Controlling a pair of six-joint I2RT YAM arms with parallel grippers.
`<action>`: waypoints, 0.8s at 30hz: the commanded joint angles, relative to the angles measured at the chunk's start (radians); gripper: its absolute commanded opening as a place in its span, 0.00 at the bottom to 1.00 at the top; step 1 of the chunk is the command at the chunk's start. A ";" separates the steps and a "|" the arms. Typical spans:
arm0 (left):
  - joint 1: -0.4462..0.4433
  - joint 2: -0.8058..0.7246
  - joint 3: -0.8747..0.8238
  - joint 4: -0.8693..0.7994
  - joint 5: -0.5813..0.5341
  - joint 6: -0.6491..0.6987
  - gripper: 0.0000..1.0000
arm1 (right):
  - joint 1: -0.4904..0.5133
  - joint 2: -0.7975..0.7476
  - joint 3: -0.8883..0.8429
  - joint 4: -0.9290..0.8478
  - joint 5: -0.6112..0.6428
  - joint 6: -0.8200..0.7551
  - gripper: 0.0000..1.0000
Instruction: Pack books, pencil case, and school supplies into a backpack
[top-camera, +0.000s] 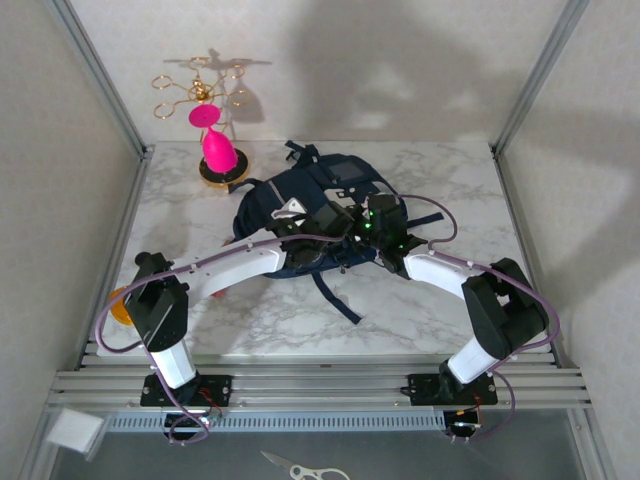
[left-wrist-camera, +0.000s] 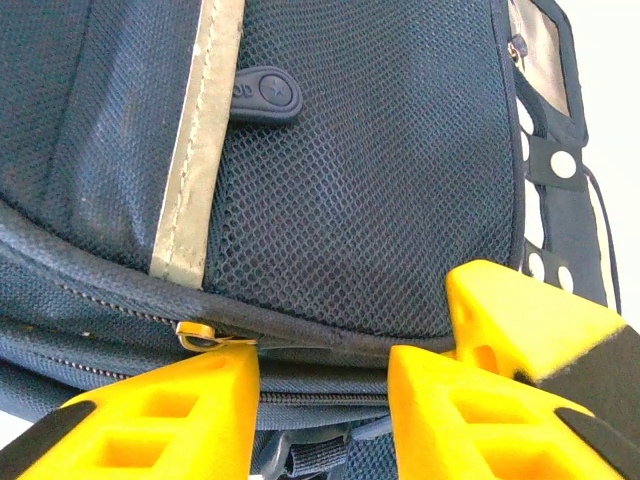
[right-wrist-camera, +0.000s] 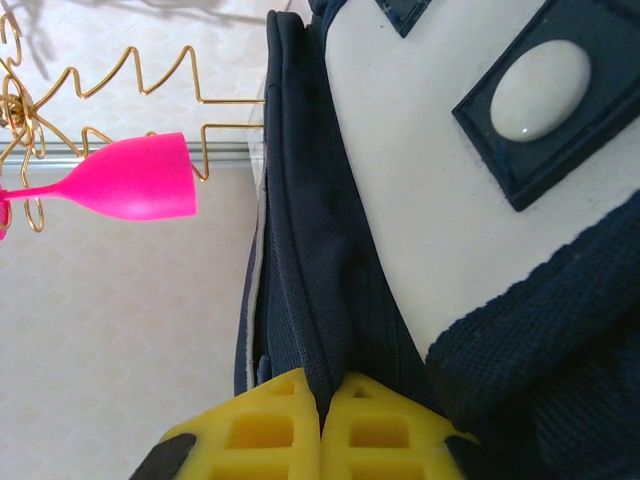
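A navy-blue fabric backpack (top-camera: 335, 178) lies mid-frame in the top view on the white marbled table (top-camera: 450, 190), with both arms reaching onto it. The left gripper (left-wrist-camera: 320, 370) has its yellow jaws partly apart over the zipper seam, low in its wrist frame, and a brass zipper pull (left-wrist-camera: 195, 332) sits just beside one finger. The right gripper (right-wrist-camera: 322, 405) is pinched tight on a fold of the backpack's edge. A pink plastic goblet (right-wrist-camera: 135, 180) rests by a gold wire rack (right-wrist-camera: 110, 75) at the upper left.

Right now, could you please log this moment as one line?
left gripper open by zipper pull | right gripper shut on backpack fabric
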 joint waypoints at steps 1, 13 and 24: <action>0.019 0.000 -0.021 -0.050 -0.061 -0.072 0.34 | 0.029 -0.027 0.023 0.128 -0.072 0.023 0.00; 0.013 -0.042 -0.112 -0.054 -0.061 -0.108 0.35 | 0.011 -0.037 0.038 0.129 -0.072 0.042 0.00; 0.027 -0.108 -0.239 0.108 -0.016 -0.215 0.33 | 0.011 -0.039 0.031 0.152 -0.079 0.079 0.00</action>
